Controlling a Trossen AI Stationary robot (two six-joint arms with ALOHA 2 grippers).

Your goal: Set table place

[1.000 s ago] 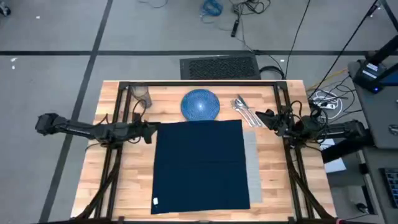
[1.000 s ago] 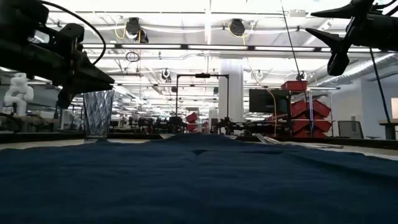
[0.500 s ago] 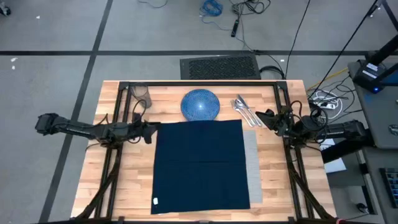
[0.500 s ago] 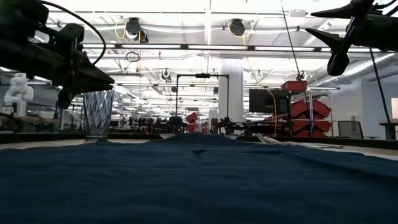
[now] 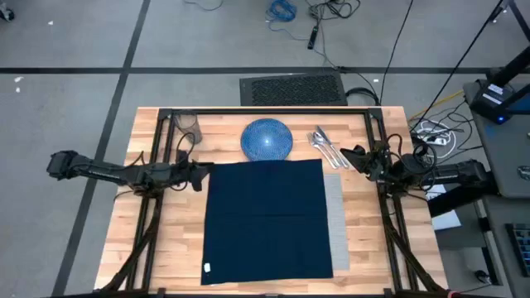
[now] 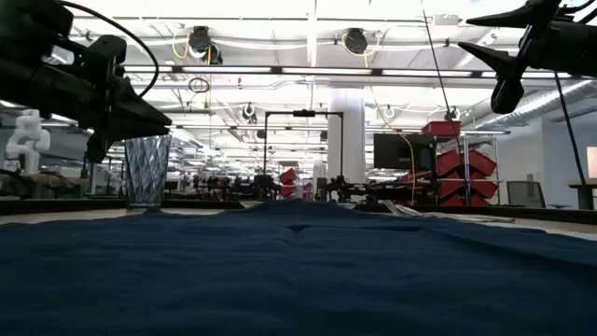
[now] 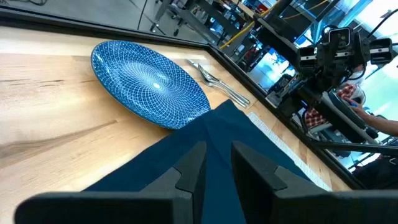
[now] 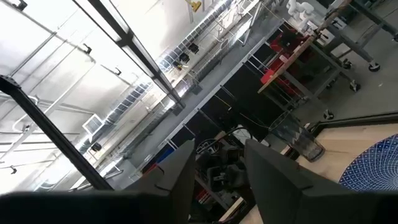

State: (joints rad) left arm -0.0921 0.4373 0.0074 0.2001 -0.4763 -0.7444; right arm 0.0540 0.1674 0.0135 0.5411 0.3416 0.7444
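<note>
**Napkin spread over the mat, both arms poised at its upper corners**

In the high view the left arm reached in from the frame's left edge, and the left gripper (image 5: 199,175) sat at the upper-left corner of the navy napkin (image 5: 265,219), its fingers (image 7: 252,171) a narrow gap apart and holding nothing. Above it, in the upper-left corner of the table (image 5: 174,240), stood the clear glass (image 5: 187,124); the low view showed it upright at left-centre of the frame, just behind the far cloth edge.

The napkin lay flat and unfolded across the middle of the table, filling most of the lower centre of the high view, with a small white tag near its lower-left corner. A strip of the grey placemat (image 5: 334,223) showed along its right side only; the rest was covered by the cloth.

At upper centre the blue plate (image 5: 267,138) rested on bare wood, its lower rim touching or just overlapping the napkin's top edge. To its right the silver cutlery (image 5: 326,147) lay bunched together, slanting toward the mat's upper corner; the separate pieces could still be told apart.

Farther right, the right gripper (image 5: 348,155) was raised just beside the cutlery's lower end, fingers (image 8: 277,174) moderately spread and empty, its arm coming from the frame's right edge.
</note>
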